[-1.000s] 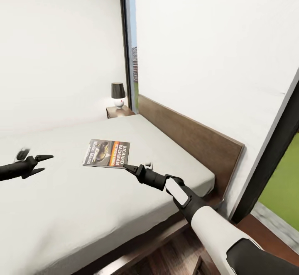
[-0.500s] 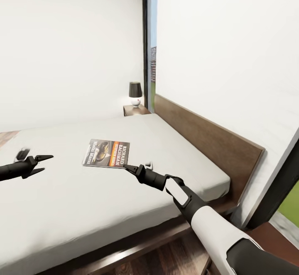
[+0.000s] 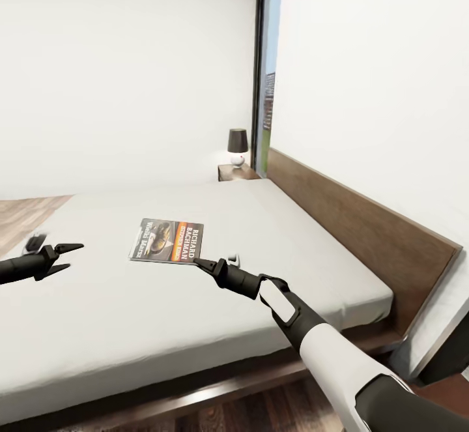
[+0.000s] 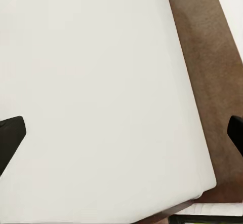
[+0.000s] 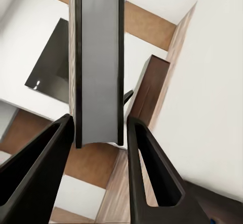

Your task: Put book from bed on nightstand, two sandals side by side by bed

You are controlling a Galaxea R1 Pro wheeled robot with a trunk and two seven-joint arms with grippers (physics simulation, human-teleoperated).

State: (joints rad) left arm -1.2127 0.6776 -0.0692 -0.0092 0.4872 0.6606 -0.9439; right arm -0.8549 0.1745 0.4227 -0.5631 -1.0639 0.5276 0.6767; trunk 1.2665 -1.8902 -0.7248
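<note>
Holding the book (image 3: 167, 240) with the right gripper (image 3: 197, 263), closed on the corner of the cover nearest to the arm. In the right wrist view, seen edge-on as a grey slab (image 5: 98, 57) running straight out between the two black fingers (image 5: 48, 158), both close against its faces; judged as a firm clamp, not only a touch. Extending away from the gripper, forward and a little to the left, over the grey mattress of the bed (image 3: 312, 249). Hard to tell from the head view whether lying on the mattress or lifted a little above it.

Long side of the book running roughly left to right in the head view, the lettering turned sideways, the orange band on the half closer to the gripper.

Left gripper (image 3: 68, 256) with fingers spread apart and holding nothing, well to the left of the book, above the mattress; in the left wrist view only two dark fingertips (image 4: 10, 135) at the far edges.

Nightstand (image 3: 236, 172) far ahead of the right gripper and somewhat to its right, beyond the book, at the far end of the headboard (image 3: 365, 223), with a small lamp (image 3: 238, 145) on top. Clearly out of reach from here, so probably needing the base to go around the bed first, then a set-down beside the lamp.
</note>
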